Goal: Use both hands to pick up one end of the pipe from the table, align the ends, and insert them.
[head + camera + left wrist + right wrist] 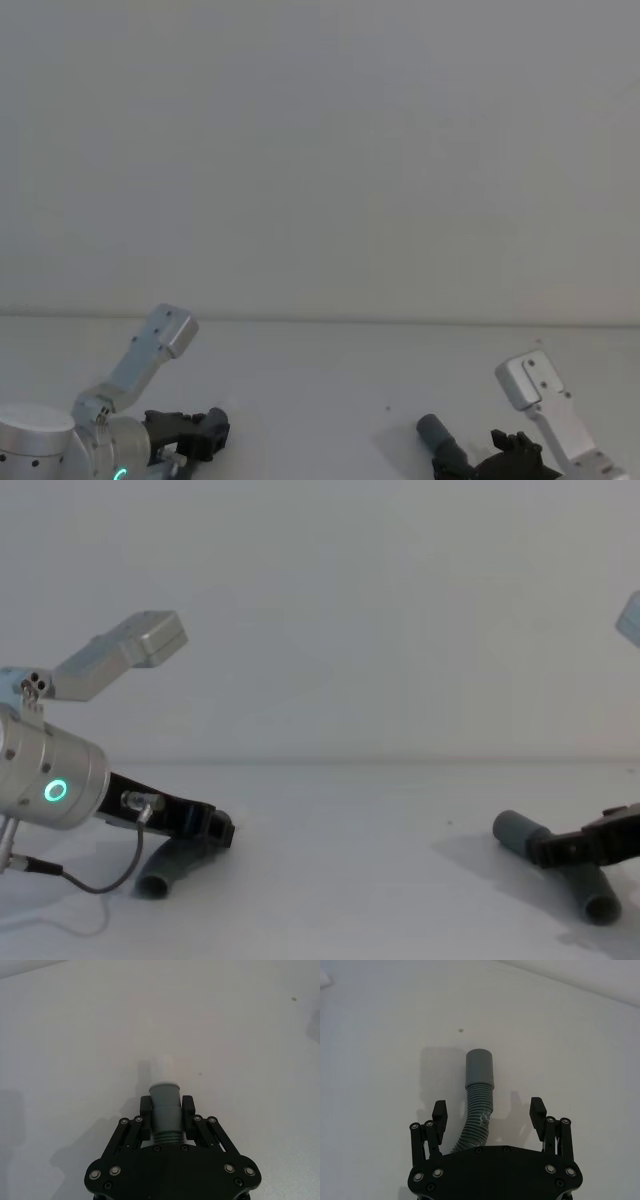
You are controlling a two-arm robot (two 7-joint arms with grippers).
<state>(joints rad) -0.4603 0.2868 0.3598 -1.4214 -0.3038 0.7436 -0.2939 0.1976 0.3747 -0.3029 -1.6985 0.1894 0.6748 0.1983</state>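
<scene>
Left gripper (166,1105): closed on the smooth grey collar of the spigot piece (165,1122), with the white tip (161,1067) projecting past the fingers; far end of the piece apparently resting on the bench (330,880), left side.
Right gripper (488,1108): spread wide, straddling the ribbed body of the socket piece (476,1127) without contact; socket cuff (480,1067) ahead of the fingertips, piece lying on the bench, right side.
Step in hand: probably the right-side grasp, then the lift.
Risk, right: closing on flexible ribs instead of the cuff, so likely droop or swing of the socket and poor alignment.
Risk, left: hold close to the tip, so possible fouling of fingers against the cuff during insertion.
Open room: bare bench between the two pieces, well apart; wall (320,150) far behind; near bench edge not visible.
</scene>
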